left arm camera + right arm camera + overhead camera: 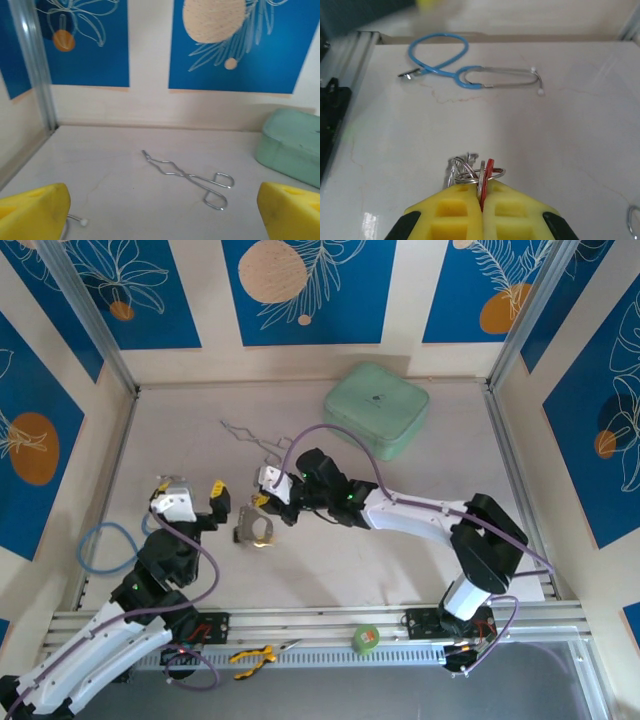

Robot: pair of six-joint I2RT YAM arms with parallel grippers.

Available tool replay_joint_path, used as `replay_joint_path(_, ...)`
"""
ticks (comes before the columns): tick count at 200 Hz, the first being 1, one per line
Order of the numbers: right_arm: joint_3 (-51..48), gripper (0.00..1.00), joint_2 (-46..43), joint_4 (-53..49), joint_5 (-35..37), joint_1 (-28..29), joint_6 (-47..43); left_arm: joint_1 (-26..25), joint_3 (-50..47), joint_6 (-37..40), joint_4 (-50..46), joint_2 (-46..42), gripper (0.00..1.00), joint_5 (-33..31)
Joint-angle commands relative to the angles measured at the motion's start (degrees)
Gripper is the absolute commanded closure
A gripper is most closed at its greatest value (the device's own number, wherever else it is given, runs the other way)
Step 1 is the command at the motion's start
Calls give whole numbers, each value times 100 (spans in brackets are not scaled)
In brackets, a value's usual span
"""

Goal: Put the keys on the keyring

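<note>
My right gripper [482, 189] is shut on a red-tagged key [489, 172], held edge-on between the yellow fingers. Thin silver rings of the keyring [465, 172] loop round the key just past the fingertips, with more small silver keys bunched behind on the left. From above, the right gripper [268, 490] sits mid-table and a greyish metal bunch [258, 528] lies just below it. My left gripper [190, 498] stands open to its left, apart from the bunch. In the left wrist view the left gripper [162, 212] has its yellow fingers [35, 210] spread wide, with bare table between them.
Silver forceps [190, 176] lie ahead of the left gripper. A mint-green box [376, 408] stands at the back right. A blue stethoscope [105, 545] lies at the left edge. On the front rail sit a green tape roll [367, 639] and yellow-handled pliers [250, 655].
</note>
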Motion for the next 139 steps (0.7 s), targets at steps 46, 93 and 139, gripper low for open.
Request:
replay_joint_path(46,16,100,-32,-2135,1131,-612,-875,6,79,-369,589,1250,4,120)
replay_joint_path(93,-448,100,-366,-3235,2286,-948,-1789,89,63,-397,1199,2424,2,403)
replay_joint_path(139,-696,100,-362,-3907,3094,-1124,-2320,235,52,-220,1636,2996,0,629)
